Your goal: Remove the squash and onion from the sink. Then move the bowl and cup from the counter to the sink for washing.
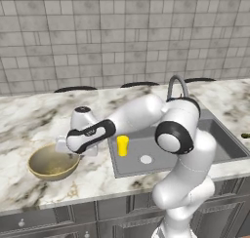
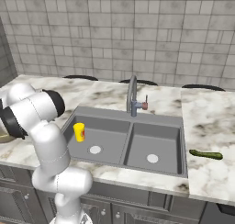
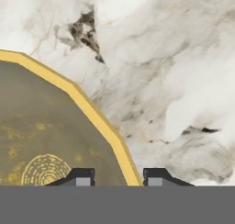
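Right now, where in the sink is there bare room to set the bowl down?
Right basin of the sink is bare around its drain hole. Left basin is tighter: the cup stands near its left wall. The gripper straddles the rim of the bowl on the counter.

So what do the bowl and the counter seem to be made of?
Bowl: probably dull metal or glazed ceramic; olive-gold, speckled, with a brighter yellow rim. Counter: looks like polished marble; white with grey-brown veins. Both are rendered, so the look leaves it open.
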Motion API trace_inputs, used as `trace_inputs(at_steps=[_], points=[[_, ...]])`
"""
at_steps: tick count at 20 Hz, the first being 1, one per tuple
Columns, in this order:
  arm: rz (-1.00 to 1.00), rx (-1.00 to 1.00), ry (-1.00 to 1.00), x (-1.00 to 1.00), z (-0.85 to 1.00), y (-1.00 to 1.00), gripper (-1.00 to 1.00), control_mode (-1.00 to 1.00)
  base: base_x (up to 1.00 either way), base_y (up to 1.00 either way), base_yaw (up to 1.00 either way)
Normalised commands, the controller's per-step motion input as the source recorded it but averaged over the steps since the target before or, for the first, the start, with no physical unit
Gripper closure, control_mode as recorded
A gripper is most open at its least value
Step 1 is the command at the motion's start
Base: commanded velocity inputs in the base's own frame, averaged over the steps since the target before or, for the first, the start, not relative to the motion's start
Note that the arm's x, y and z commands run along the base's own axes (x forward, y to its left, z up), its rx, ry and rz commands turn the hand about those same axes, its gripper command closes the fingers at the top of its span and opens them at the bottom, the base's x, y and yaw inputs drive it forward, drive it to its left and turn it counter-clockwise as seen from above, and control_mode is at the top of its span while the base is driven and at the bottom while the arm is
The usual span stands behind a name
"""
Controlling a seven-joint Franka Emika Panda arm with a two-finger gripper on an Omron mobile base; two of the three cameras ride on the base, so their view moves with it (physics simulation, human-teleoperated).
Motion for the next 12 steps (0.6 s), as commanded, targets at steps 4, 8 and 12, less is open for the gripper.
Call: trace_inputs(at_steps=[4,8,12], points=[[0.0,0.0,-0.06,-0.24,-0.03,0.0,1.0,-1.0,0.0,0.0,0.0],[0.0,0.0,-0.14,-0.24,0.06,-0.04,1.0,-1.0,0.0,0.0,0.0],[0.0,0.01,-0.16,-0.2,0.12,-0.14,1.0,-1.0,0.0,0.0,0.0]])
